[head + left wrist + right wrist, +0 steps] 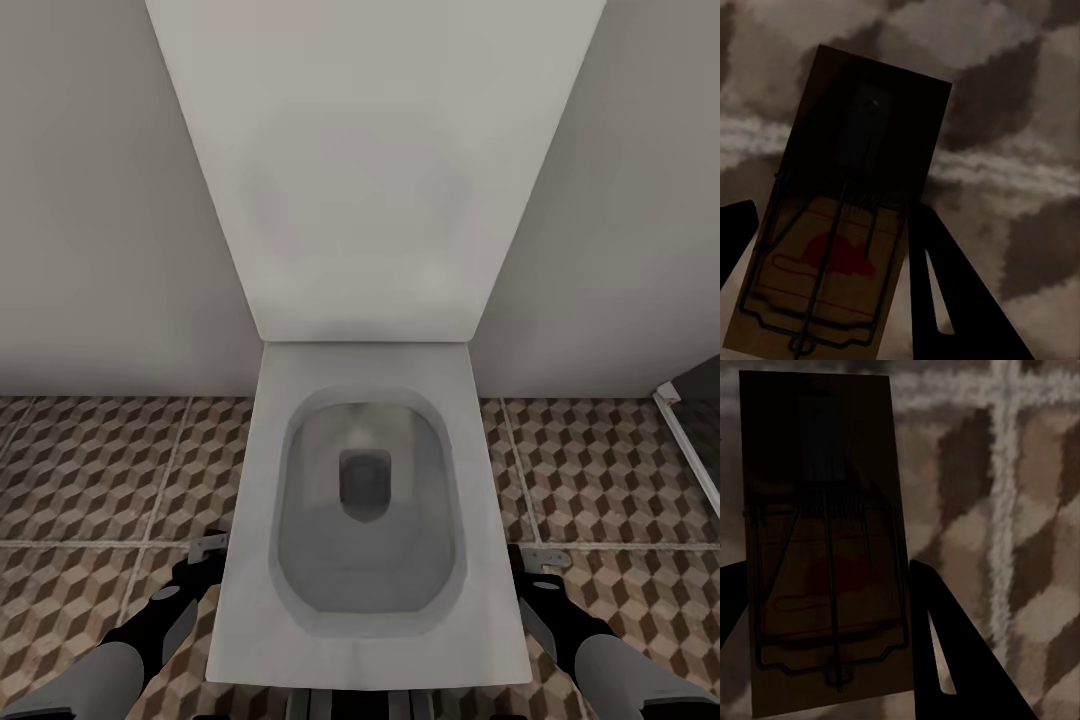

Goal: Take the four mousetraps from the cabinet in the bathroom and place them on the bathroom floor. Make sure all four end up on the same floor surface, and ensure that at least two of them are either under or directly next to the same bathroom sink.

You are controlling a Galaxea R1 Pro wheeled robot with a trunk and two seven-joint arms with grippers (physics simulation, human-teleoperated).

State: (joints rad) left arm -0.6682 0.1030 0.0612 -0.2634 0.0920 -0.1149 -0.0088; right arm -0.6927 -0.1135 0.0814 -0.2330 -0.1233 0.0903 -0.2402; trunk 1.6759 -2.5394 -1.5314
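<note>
Head view takes in the largest things first: a white toilet [365, 500] with its lid raised against a plain wall, standing on the bathroom floor [100, 480] of cube-patterned tiles. The robot faces the bowl squarely, one arm down each side of it. The left gripper [205, 555] hangs low beside the bowl's left edge and the right gripper [540, 565] beside its right edge, both close above the tiles.

In the left wrist view a mousetrap [844, 210] lies between the dark fingers [945, 300], its long axis running along them and reaching out past their tips, tilted a little, with the floor pattern behind it. The jaws look pinched on its board. The right wrist view gives the same arrangement: a second mousetrap [821, 547], long axis in line with the fingers [952, 660] and nearly straight, held by jaws closed on its sides, a grout cross on the tiles beyond.

So each trap already sits in its own jaws, pointing down towards the floor, with neither arm nearer than the other. No sink is in sight from here; judging by the task, the release should probably wait until the robot stands by a basin, as a toilet does not count.
</note>
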